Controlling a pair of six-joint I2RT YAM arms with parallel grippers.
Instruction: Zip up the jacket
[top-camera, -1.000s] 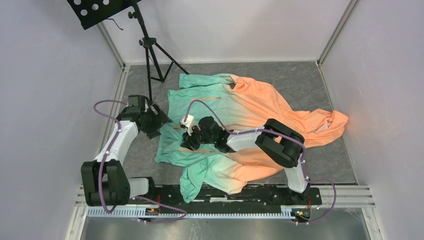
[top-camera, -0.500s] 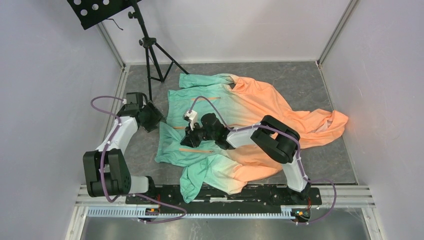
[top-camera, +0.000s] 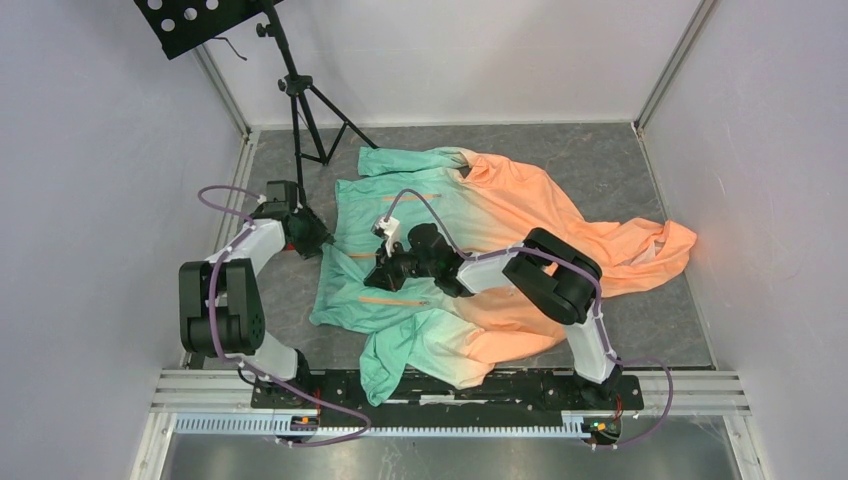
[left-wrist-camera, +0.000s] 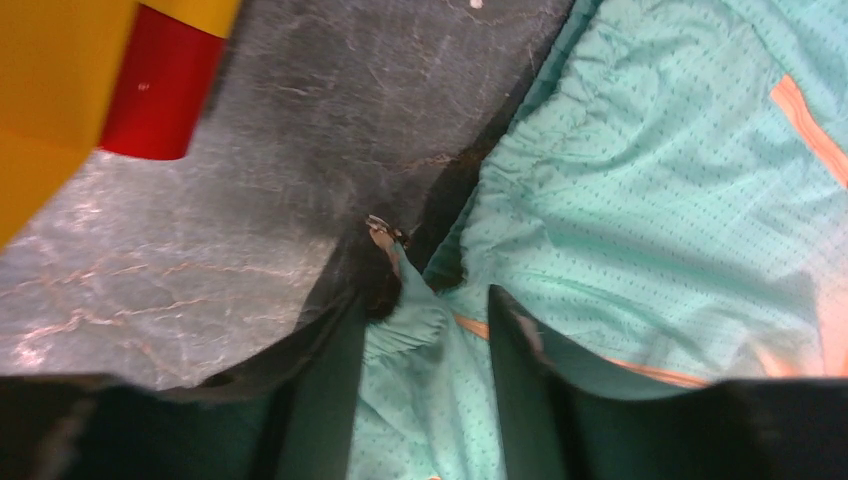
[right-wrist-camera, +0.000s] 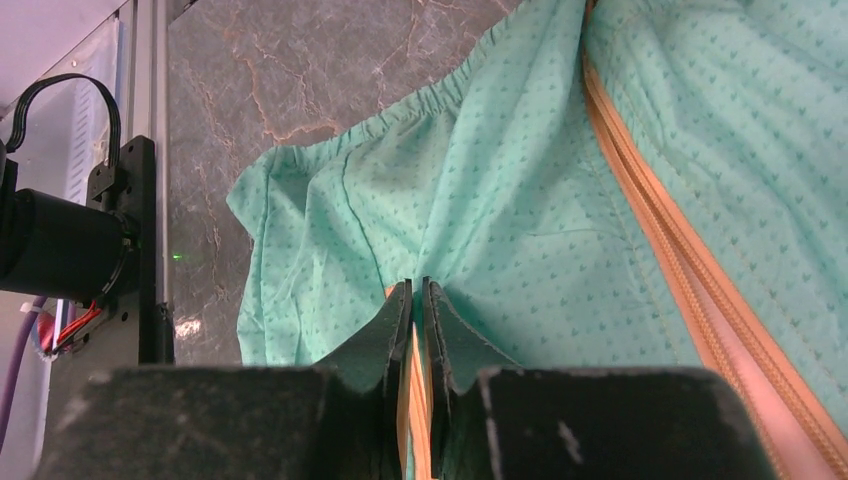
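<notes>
left gripper (left-wrist-camera: 425, 310) half-wide astride jacket (left-wrist-camera: 650, 200) hem beside bare table (left-wrist-camera: 200, 200). right gripper (right-wrist-camera: 418, 300) pinches green jacket fabric; both narrower than before.

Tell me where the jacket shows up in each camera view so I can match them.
Top external: jacket sprawled across mid-table, green left, peach right.
Left wrist: jacket fills the right side, green.
Right wrist: jacket fills centre and right, green.
Shared landmark: its gathered green hem against the grey marbled table.
</notes>
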